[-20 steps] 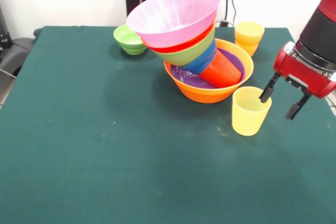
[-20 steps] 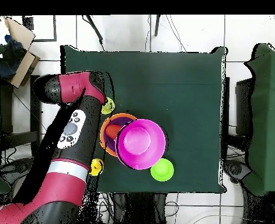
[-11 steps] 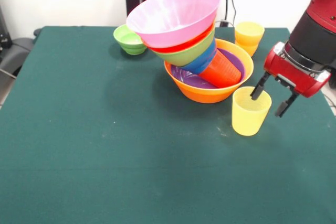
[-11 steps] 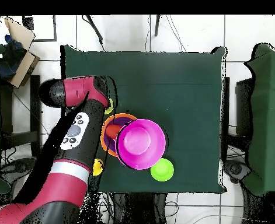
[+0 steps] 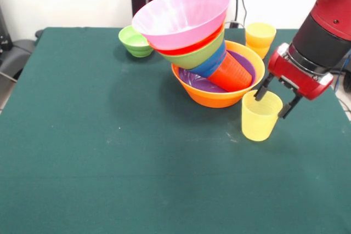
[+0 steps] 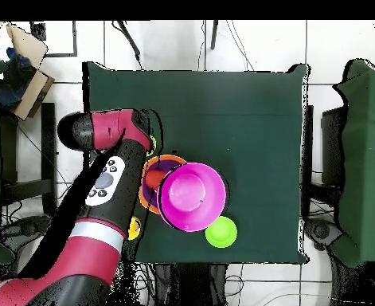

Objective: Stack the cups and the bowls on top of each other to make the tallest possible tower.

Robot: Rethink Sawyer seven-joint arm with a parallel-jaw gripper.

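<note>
No readable text, labels, brands or numbers anywhere.

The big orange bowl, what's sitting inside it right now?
Inside the orange bowl lies a purple bowl, with a red-orange cup leaning on it, carrying tilted blue, green, red and pink bowls. The orange bowl's bottom is covered.

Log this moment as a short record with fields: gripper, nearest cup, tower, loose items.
gripper: the gripper is open, one finger at each side of the cup's rim
nearest cup: pale yellow cup, upright on the green table, beside the tower's base
tower: leaning stack; large orange bowl as base, purple bowl inside it, a red-orange cup on its side, then blue, green, red-orange bowls, large pink bowl on top, tilted
loose items: small green bowl and second yellow cup at the far side, both upright
</note>
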